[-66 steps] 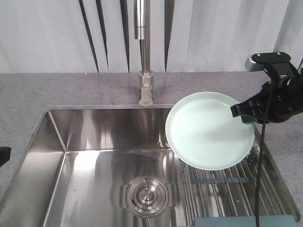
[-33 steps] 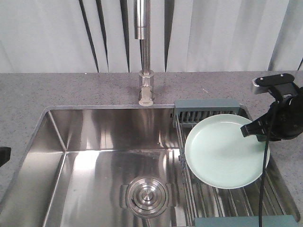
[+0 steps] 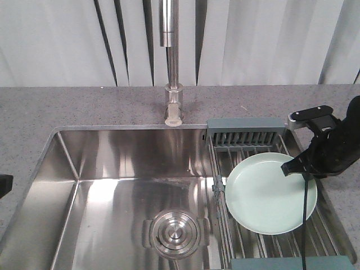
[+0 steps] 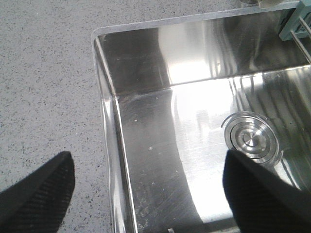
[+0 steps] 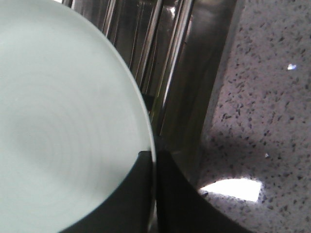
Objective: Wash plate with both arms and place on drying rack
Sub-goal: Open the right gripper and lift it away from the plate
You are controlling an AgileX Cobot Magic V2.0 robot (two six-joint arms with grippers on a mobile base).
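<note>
Lower now, the plate [image 3: 270, 194] sits just over the drying rack [image 3: 244, 138] rods, its rim pinched by the right gripper [image 3: 289, 167]. It looks hard, slippery and easy to break, so hold the rim. The left gripper [image 4: 148, 158] is open, far from the rack.

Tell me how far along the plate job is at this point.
Done: the plate is out of the sink basin and over the drying rack. In hand: the right gripper pinches its rim; the left gripper hangs open at the sink's left edge, empty. Left: let go and withdraw. Whether it was washed cannot be told.
</note>
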